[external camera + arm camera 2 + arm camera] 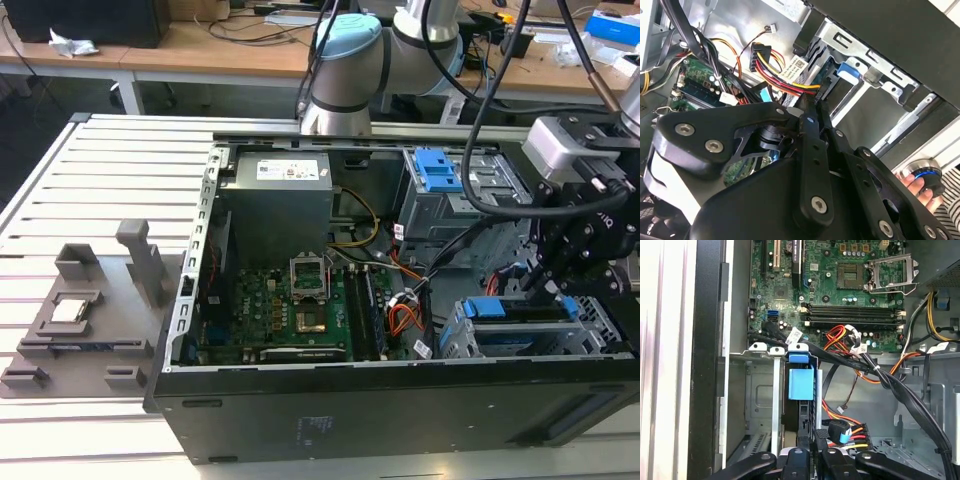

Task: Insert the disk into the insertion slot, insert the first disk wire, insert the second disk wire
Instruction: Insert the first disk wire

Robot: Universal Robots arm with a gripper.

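Disk (525, 312) sits in the insertion slot (468, 342), at the exterior view's right. Gripper (814, 106) closed, tips pinching the disk's blue carrier (493, 306). Disk probably stiff, dense, shock-sensitive. Best held by the carrier edges, not the connector end.

In the exterior view we look down from high up, a little far away, at the whole open computer case (330, 420) on the counter (90, 170). In the first wrist view we ride right behind the hand (811, 455) and look into the case from close. In the second wrist view we peek past the hand, very near. All three share the green board (280, 300) and bright wires (402, 318).
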